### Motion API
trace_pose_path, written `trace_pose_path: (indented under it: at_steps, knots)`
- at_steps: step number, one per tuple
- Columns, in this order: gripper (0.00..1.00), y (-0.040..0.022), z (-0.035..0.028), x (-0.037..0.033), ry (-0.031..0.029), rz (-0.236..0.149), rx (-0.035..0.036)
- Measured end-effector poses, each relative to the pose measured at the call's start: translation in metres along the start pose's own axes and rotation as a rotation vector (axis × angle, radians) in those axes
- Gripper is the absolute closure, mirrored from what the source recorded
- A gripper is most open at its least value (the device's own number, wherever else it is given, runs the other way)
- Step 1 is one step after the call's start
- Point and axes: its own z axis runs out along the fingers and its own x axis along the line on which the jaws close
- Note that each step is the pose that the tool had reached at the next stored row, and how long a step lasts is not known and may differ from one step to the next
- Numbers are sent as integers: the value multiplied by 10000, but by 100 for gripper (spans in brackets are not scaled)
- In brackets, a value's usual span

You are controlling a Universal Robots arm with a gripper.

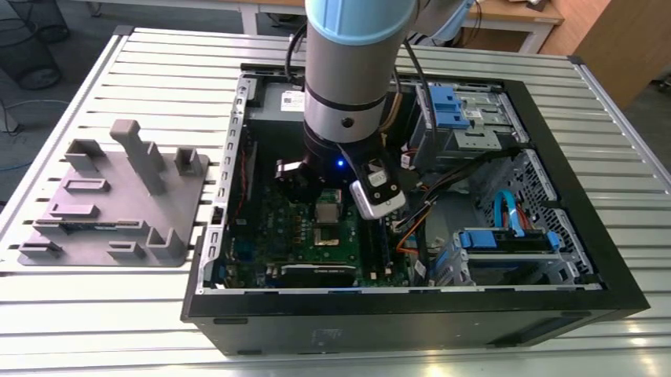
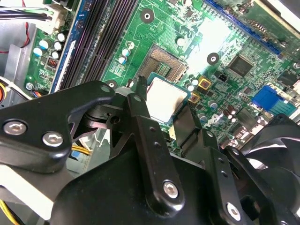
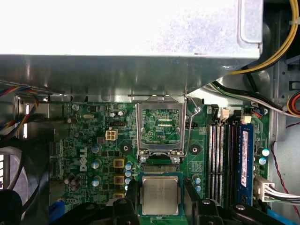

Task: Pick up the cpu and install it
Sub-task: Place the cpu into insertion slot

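One thin, stiff chip, and the gripper (image 2: 161,112) has it: the cpu (image 3: 160,194) is pinched by opposite edges between both fingers (image 3: 132,193), hanging just beside the bare socket (image 2: 164,63), whose load frame (image 3: 159,125) is swung open. It looks light, I'd say, but fragile and slick-topped, so the edges are the right hold, never the underside. The computer case (image 1: 419,310) holds the green motherboard (image 1: 288,228), blue drive caddies (image 1: 504,239) and cables. On the exterior view's left, the grey holder tray (image 1: 115,196) sits outside it.

The cpu (image 3: 160,195) has a matt metal lid; the table (image 1: 126,314) is ribbed metal.
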Motion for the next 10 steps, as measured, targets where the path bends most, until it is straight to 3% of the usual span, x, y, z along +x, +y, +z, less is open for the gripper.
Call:
trace_pose_path:
  at_steps: [10]
  knots:
    - [53,-105,106,-2,0,1,2]
